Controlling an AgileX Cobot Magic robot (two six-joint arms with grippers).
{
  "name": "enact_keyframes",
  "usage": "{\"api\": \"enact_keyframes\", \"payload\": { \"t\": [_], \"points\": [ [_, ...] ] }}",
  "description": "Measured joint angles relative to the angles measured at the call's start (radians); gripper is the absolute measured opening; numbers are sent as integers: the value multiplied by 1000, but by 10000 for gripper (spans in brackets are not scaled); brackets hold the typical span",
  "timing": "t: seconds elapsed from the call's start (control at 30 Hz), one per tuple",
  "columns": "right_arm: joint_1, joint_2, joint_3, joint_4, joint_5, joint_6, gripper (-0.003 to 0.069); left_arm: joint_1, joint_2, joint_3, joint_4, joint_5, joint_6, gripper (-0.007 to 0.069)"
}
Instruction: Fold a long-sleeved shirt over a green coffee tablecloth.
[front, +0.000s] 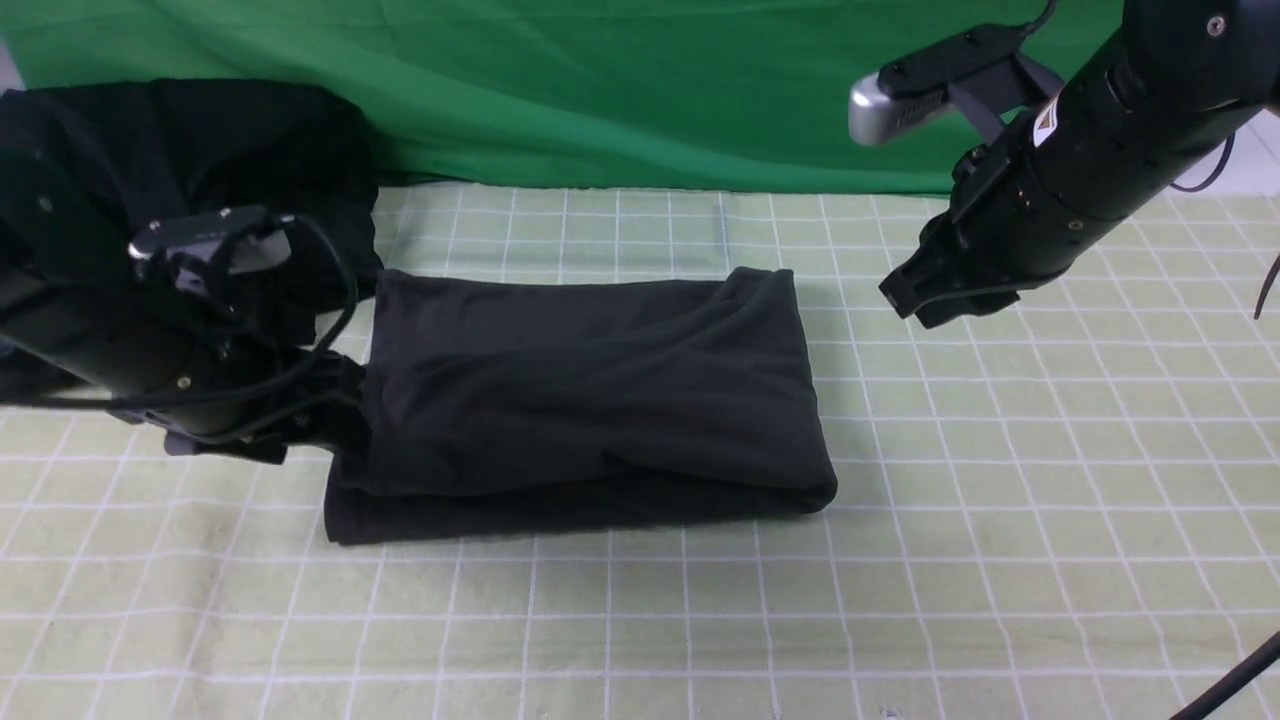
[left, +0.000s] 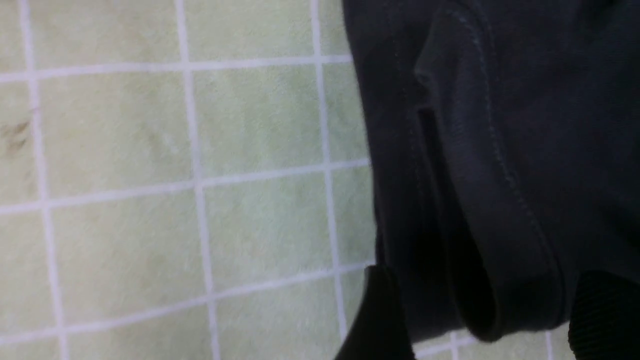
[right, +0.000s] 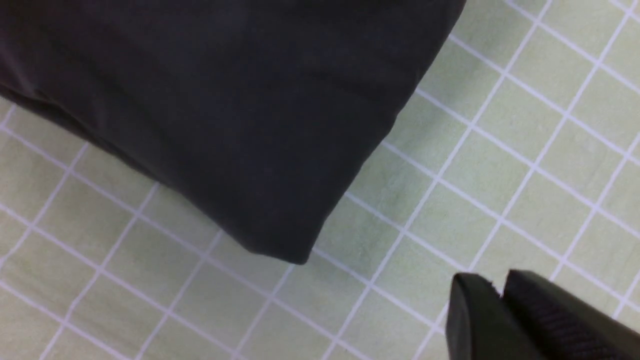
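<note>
Folded shirt (front: 585, 390) lies as a flat rectangle, centre-left on the gridded tablecloth (front: 1000, 560) covering the counter. At its left end the left end effector (left: 492, 320) is released: fingers (left: 380, 320) spread wide either side of the hem, not pinching it. To the shirt's right, the right end effector (right: 500, 310) hangs above the tablecloth, clear of the shirt, clenched on nothing. Dark clothes pile (front: 250, 150) back left, against the plain green backdrop (front: 600, 90).

Left claw (front: 322, 408) tips hidden at shirt (front: 590, 400) edge; right arm (front: 1100, 160) cropped.
</note>
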Motion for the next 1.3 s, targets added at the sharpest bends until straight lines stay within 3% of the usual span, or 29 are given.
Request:
{"api": "enact_keyframes", "payload": {
  "t": [0.23, 0.37, 0.47, 0.5, 0.57, 0.67, 1.03, 1.3],
  "points": [
    [0, 0, 0, 0, -8, -6, 89, 0, 47, 7, -101, -18, 67, 474],
    [0, 0, 0, 0, -11, -7, 94, 0, 83, 13, -118, -3, 77, 435],
    [0, 0, 0, 0, -14, -7, 97, 0, 106, 13, -132, 19, 99, 335],
    [0, 0, 0, 0, -15, -7, 100, 0, 108, 13, -136, 30, 103, 222],
    [0, 0, 0, 0, -15, -7, 102, 0, 107, 13, -140, 35, 103, 129],
    [0, 0, 0, 0, -15, -7, 103, 0, 96, 0, -131, 54, 106, 31],
    [0, 0, 0, 0, 0, -12, 117, 0, 66, -66, 23, 174, 105, 25],
    [0, 0, 0, 1, 1, -15, 123, 0, 66, -66, 73, 181, 104, 25]
  ]
}}
